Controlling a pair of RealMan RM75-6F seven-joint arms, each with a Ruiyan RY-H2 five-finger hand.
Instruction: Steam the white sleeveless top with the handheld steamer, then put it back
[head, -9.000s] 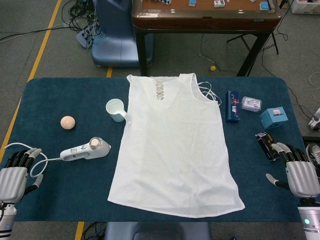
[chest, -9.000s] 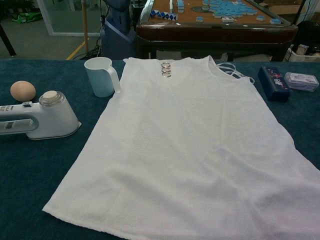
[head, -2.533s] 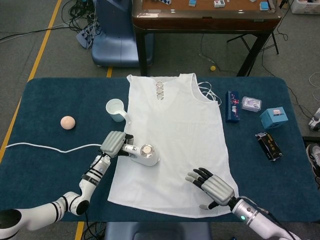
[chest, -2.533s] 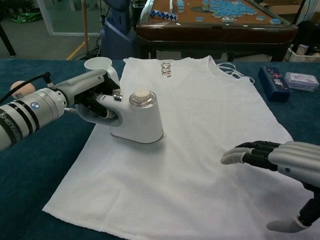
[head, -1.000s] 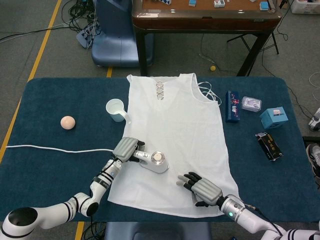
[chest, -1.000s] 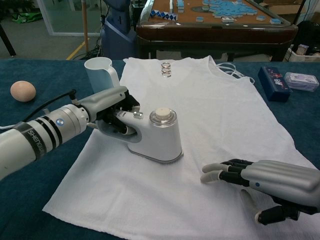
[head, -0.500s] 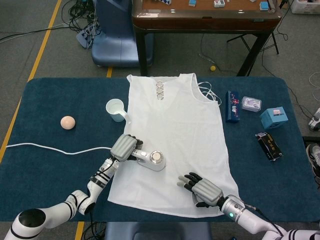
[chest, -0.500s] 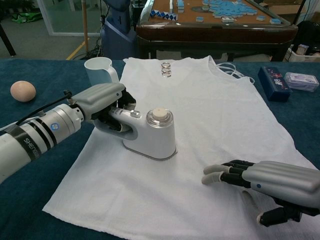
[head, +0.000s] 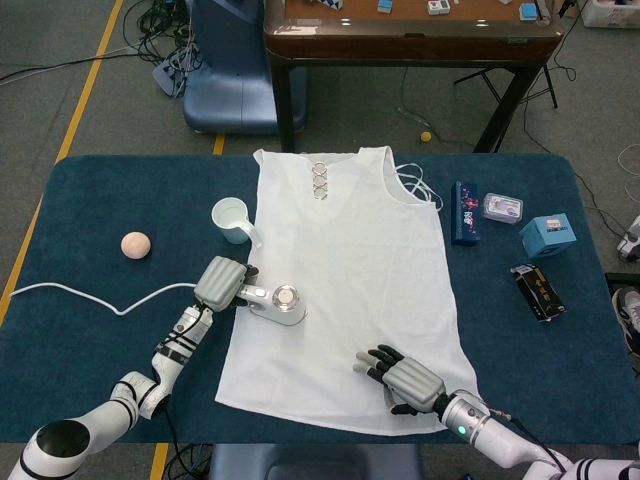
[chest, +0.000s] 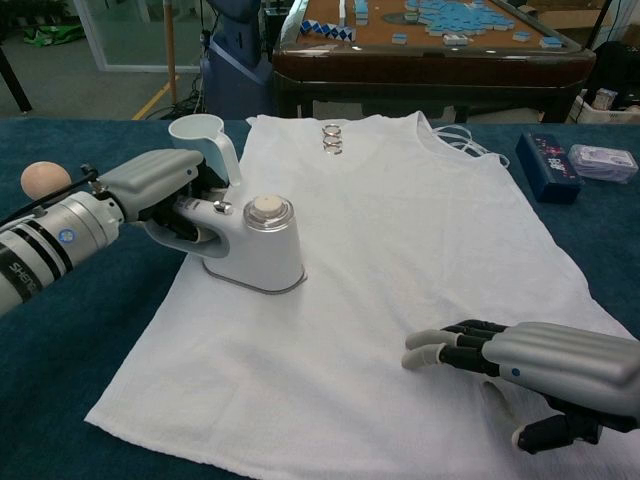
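the white sleeveless top (head: 350, 280) is spread flat on the blue counter (head: 100, 320), neckline at the far side. the handheld steamer (head: 278, 303) is set base-down on the top's left edge, its handle clamped in the left robot hand (head: 222, 283), with a white cord (head: 90, 296) trailing left across the counter. the right robot hand (chest: 540, 365) is laid on the near right part of the top, fingers apart and nothing gripped.
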